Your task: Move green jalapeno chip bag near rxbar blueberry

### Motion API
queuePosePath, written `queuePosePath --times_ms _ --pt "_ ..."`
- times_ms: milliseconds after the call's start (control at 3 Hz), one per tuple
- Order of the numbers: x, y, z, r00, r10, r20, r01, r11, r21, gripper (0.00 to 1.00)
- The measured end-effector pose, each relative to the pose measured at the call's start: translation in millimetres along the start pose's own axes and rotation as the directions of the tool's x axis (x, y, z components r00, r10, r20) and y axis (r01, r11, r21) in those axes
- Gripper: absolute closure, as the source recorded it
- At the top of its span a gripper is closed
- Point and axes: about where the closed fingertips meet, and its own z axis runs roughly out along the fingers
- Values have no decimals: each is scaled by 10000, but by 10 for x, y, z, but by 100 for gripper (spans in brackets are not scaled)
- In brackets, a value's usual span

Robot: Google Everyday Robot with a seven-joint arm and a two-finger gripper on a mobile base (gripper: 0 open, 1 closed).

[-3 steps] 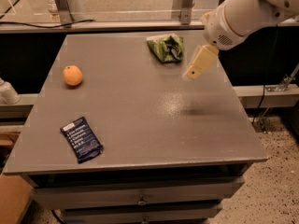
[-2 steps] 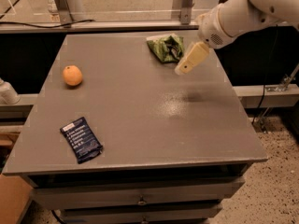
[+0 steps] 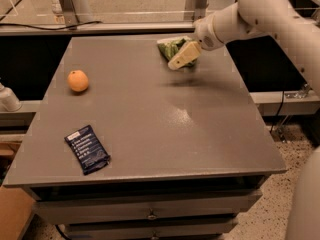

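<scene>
The green jalapeno chip bag [image 3: 171,48] lies crumpled at the far right of the grey table [image 3: 150,114], partly hidden by my gripper. My gripper [image 3: 176,63], cream-coloured, hangs from the white arm reaching in from the upper right and is right in front of the bag, over its near right part. The rxbar blueberry [image 3: 87,148], a flat dark blue wrapper with white text, lies at the near left of the table, far from the bag.
A round orange fruit [image 3: 78,80] sits at the left side of the table. Metal posts [image 3: 67,4] and a rail run behind the far edge. Drawers [image 3: 150,211] are below the table's front edge.
My gripper has moved left and away from the camera, from the right side of the table toward the chip bag. The bag, bar and orange have not moved.
</scene>
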Motion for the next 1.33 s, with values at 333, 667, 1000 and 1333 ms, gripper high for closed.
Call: queuePosePath --times_ms 333,667,1000,1333 --pt "-121 -73 310 9991 236 357 -238 9997 49 15" --pt "-197 -73 461 9983 356 469 -360 9993 77 39" --pt "-233 -96 431 9978 359 551 -371 9991 202 63" --pt "-293 -106 252 9965 267 797 -294 9991 321 86"
